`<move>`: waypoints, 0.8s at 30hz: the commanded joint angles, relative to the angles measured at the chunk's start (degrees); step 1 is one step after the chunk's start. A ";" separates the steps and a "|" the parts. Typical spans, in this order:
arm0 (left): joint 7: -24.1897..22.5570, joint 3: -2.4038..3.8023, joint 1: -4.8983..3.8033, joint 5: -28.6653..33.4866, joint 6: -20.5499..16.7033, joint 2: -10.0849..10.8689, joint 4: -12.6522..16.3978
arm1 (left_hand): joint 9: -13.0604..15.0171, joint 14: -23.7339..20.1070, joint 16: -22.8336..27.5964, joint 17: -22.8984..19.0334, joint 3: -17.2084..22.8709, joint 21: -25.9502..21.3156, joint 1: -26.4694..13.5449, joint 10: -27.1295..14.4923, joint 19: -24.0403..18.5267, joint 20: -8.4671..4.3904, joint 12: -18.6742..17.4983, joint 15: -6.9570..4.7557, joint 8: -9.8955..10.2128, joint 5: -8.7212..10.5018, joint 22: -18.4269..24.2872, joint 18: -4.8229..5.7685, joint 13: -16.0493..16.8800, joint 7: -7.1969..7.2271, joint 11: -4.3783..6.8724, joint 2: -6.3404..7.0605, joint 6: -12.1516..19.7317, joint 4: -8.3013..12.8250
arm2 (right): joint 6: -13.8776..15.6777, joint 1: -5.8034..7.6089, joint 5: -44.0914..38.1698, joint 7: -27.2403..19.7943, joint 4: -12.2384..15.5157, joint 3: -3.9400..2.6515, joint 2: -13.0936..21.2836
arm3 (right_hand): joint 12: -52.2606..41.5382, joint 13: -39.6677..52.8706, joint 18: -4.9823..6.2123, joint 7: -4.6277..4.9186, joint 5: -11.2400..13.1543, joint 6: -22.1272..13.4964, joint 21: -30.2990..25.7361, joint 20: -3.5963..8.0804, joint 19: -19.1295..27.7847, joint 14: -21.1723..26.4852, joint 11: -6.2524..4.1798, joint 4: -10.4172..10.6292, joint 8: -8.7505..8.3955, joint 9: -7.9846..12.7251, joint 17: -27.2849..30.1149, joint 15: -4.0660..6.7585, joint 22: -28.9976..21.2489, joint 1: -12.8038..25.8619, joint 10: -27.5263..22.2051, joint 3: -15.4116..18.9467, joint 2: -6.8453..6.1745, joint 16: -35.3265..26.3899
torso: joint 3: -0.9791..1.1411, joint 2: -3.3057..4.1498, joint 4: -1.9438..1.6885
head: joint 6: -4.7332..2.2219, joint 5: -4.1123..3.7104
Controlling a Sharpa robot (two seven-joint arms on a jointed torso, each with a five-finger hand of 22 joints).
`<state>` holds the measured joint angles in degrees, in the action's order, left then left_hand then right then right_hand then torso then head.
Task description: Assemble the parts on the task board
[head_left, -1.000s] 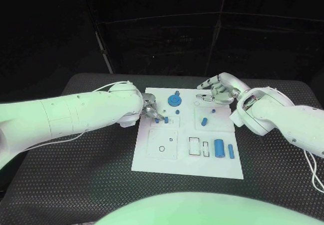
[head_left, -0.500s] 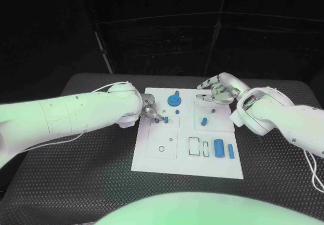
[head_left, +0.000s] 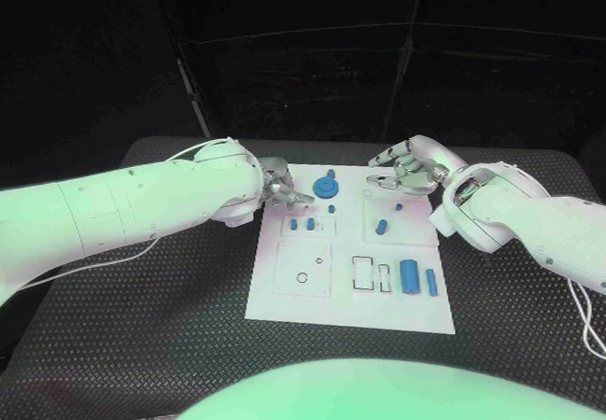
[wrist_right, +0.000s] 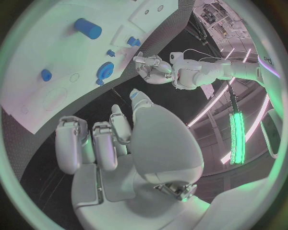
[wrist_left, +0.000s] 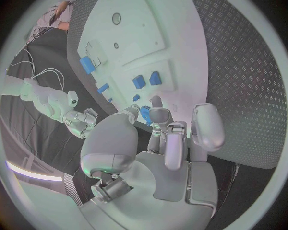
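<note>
The white task board (head_left: 287, 290) lies mid-table. On it are a blue gear (head_left: 326, 186), two short blue pegs (head_left: 303, 224) standing side by side, a blue peg (head_left: 380, 227) and a blue cylinder (head_left: 411, 275). My left hand (head_left: 283, 187) hovers at the board's far left edge, beside the gear, fingers loosely apart and holding nothing; the gear (wrist_left: 146, 114) shows just past its fingertips (wrist_left: 156, 102). My right hand (head_left: 401, 173) hangs over the board's far right corner. Its thumb and fingers hold nothing.
A thin blue bar (head_left: 431, 281) lies next to the cylinder, near two outlined slots (head_left: 364, 272). A round hole (head_left: 302, 277) sits in the board's near left panel. Ribbed black mat (head_left: 145, 301) surrounds the board on all sides.
My left hand has lifted off the two short pegs and moved toward the far edge, beside the gear. The right hand has stayed put.
</note>
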<state>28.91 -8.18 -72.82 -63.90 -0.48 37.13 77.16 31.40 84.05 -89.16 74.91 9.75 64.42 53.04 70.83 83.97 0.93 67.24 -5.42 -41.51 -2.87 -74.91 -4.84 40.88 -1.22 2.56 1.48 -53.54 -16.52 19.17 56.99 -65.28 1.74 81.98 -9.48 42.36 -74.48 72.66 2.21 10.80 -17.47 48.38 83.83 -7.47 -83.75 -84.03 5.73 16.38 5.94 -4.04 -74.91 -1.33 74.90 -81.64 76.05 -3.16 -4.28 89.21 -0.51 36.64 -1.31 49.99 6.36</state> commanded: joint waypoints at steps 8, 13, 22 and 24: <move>-0.06 2.46 -0.28 2.00 -3.20 0.66 0.85 | 0.00 4.86 1.02 10.42 -0.81 -3.73 0.96 -2.76 0.39 -0.36 -2.33 -0.06 0.34 0.18 -5.15 -0.28 -3.64 -0.70 -0.37 -0.62 2.16 0.19 | -0.10 0.08 0.09 -0.42 -0.05 -0.02 -0.06 | -0.29 -0.11 0.71 0.03 -0.39 -0.50 -0.28 0.18 0.41 -5.31 0.04 -0.09 0.21 0.04 -13.16 0.00 0.90 0.63 -0.51 0.36 -0.09 -0.37 | 0.05 0.01 0.03 | 0.01 -0.16; -4.63 2.71 -0.62 3.98 -4.74 -0.35 -0.41 | -0.99 0.20 8.00 -3.69 3.06 -25.61 12.68 -11.13 -6.11 0.57 -8.67 1.19 2.46 0.17 2.60 -3.42 -11.96 -2.54 -2.13 -0.52 7.37 6.12 | -0.06 0.08 0.09 -0.43 -0.06 -0.02 -0.05 | -0.25 -0.16 0.72 0.03 -0.39 -0.50 -0.31 0.18 0.44 -5.29 0.04 -0.08 0.21 0.04 -13.10 -0.01 0.84 0.64 -0.55 0.37 -0.09 -0.41 | 0.06 0.04 0.03 | 0.01 -0.49; -28.94 -0.01 -0.30 3.53 -14.44 -5.03 -5.74 | -11.07 -13.52 28.47 -31.73 13.84 -43.93 25.79 -21.51 -14.75 3.38 -27.88 4.80 15.58 0.14 11.95 -4.76 -22.98 -6.50 -6.37 5.28 8.25 13.71 | 0.55 0.09 0.09 -0.84 0.01 -0.02 -0.18 | 0.57 -1.09 1.13 0.07 -0.48 -0.59 -1.28 0.14 1.45 -4.93 0.09 -0.14 0.23 0.05 -12.12 -0.06 -1.18 0.63 -1.51 0.38 -0.07 -1.01 | -0.08 0.15 0.17 | 0.01 -1.53; -31.44 -0.90 -0.16 0.96 -14.34 -5.83 -6.68 | -12.79 -12.56 28.62 -31.76 14.47 -44.45 25.41 -21.73 -14.11 3.94 -31.94 5.27 17.80 0.08 12.76 -4.78 -25.67 -6.84 -6.98 6.48 8.08 13.65 | 0.71 0.09 0.09 -0.97 0.02 -0.03 -0.22 | 0.96 -1.53 1.24 0.08 -0.51 -0.58 -1.59 0.11 1.76 -4.82 0.10 -0.17 0.27 0.04 -11.84 -0.08 -1.76 0.59 -1.97 0.36 -0.03 -1.19 | -0.04 0.15 0.22 | 0.01 -1.60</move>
<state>8.47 -9.04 -72.97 -60.53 -10.92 31.57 70.97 18.98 71.20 -60.74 43.29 23.91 20.11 78.49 49.11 69.77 4.57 36.20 -0.25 -24.19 -2.49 -62.32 -9.32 15.78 -7.74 -4.21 7.76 -45.51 -2.84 19.26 56.99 -65.28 1.59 81.86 -9.48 42.22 -73.59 71.22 2.82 11.00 -17.68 48.17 82.51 -7.26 -82.29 -84.03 5.94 16.22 5.94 -4.03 -74.90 -1.33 73.24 -81.64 74.39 -3.00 -4.28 88.19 -0.52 36.76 -1.16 49.99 4.89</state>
